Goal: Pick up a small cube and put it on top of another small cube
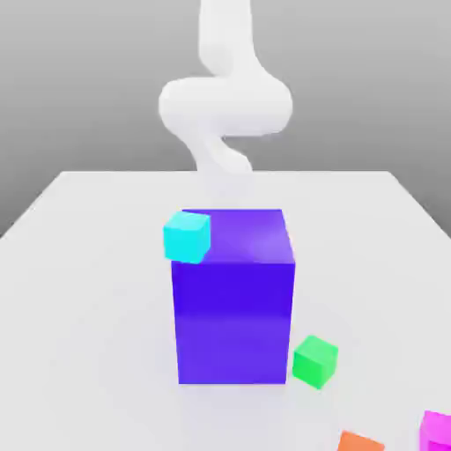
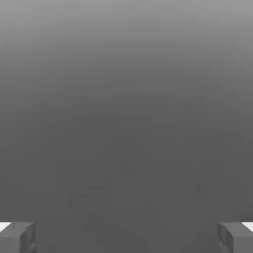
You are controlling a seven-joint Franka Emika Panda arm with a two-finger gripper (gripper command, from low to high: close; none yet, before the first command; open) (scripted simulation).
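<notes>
We count five blocks on the white bench (image 1: 79, 291): one large and four small. The large one is a blue-purple block (image 1: 233, 304) standing upright near the middle of the bench. The four small ones each have their own colour, one of each: a cyan cube (image 1: 187, 235), a green cube (image 1: 315, 360), an orange cube (image 1: 359, 441) and a magenta cube (image 1: 436, 432). The cyan cube appears at the big block's upper corner on the exterior view's left; it covers part of the block, so it does not lie on the bench behind it. The green cube rests on the bench just beside the big block's lower corner on the exterior view's right, turned a little. The magenta cube lies at the near edge of the exterior view, far to its right and partly cut off by the frame, well apart from the green cube. The orange cube lies between those two along the near edge, also cut off by the frame. We see one white arm (image 1: 225, 106) rising behind the big block. In the hand view the tool (image 2: 126, 237) shows two fingers (image 2: 17, 237), one at each side, standing wide apart with nothing between them, so the tool is open and empty.
</notes>
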